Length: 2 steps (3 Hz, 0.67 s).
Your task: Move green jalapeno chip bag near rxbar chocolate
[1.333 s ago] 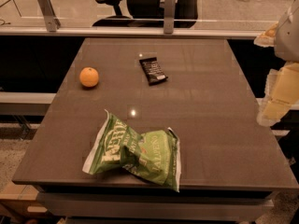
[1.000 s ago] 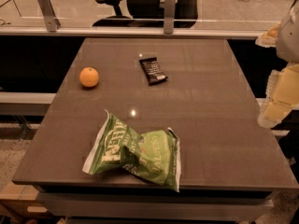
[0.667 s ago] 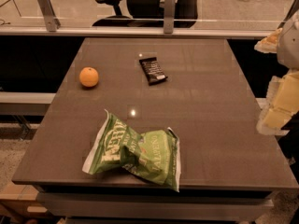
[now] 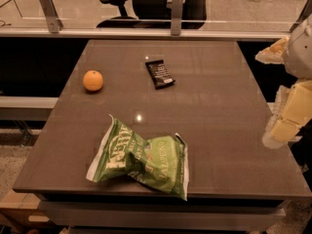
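With the hand (image 4: 282, 123) hanging well right of the rxbar chocolate (image 4: 159, 73), open wide, we should bring it over the green jalapeno chip bag (image 4: 141, 157), crumpled on the desk (image 4: 219, 106) well nearer than the rxbar, and pinch a raised fold.

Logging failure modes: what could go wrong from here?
The green jalapeno chip bag lies crumpled at the near edge of the table; a clumsy grasp might push it off. The gripper hangs beyond the table's right side, so it must reach far. Setting the big bag down could knock the small rxbar chocolate or roll the orange.
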Motion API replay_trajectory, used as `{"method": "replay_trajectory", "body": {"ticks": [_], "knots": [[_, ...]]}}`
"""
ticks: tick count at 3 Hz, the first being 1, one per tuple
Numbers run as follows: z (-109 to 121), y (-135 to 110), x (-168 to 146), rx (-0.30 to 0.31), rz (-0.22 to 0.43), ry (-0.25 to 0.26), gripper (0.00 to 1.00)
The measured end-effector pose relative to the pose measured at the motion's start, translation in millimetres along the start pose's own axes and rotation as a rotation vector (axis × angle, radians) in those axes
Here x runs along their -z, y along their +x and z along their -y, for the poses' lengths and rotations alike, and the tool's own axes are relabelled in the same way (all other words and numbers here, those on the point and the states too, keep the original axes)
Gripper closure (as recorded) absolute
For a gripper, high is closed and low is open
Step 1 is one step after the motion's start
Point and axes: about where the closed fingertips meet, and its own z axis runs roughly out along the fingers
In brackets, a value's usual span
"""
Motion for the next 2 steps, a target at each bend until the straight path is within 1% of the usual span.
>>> {"method": "replay_trajectory", "body": {"ticks": [1,2], "knots": [[-21.2,-6.8,-2.9,-0.019,-0.029,-0.005,0.00],[-55.9,-19.8,-6.4,-0.046,-0.056,-0.013,0.00]]}}
